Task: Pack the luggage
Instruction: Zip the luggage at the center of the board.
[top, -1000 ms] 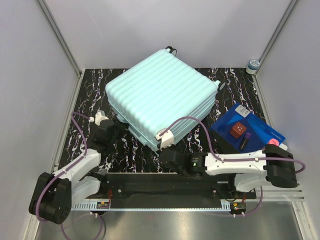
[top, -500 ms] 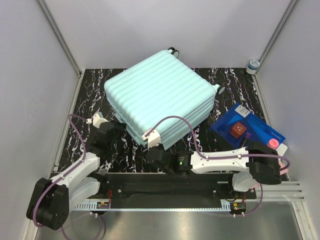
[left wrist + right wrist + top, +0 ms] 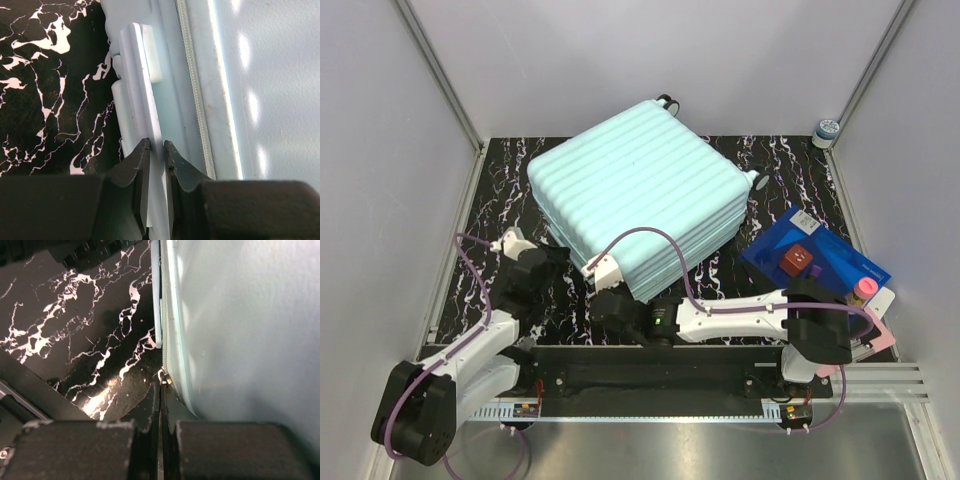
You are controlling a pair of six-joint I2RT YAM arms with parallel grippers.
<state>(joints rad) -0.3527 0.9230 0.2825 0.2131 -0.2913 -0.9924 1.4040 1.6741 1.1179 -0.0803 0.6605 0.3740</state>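
The mint-green ribbed luggage lies flat and closed on the black marbled table, wheels toward the back. My left gripper is at its near-left side. In the left wrist view the left gripper is shut on the luggage's pale side handle. My right gripper is at the luggage's near corner. In the right wrist view the right gripper is shut on the small metal zipper pull on the zip track, beside the shell.
A flat blue box lies at the right with a red-brown block and a purple item on it. A pink-capped object sits by its near corner. A small jar stands at the back right. Walls enclose the table.
My right gripper has travelled left along the luggage's near edge, holding the zipper pull. The luggage has shifted slightly left. My left gripper has kept its hold and moved little.
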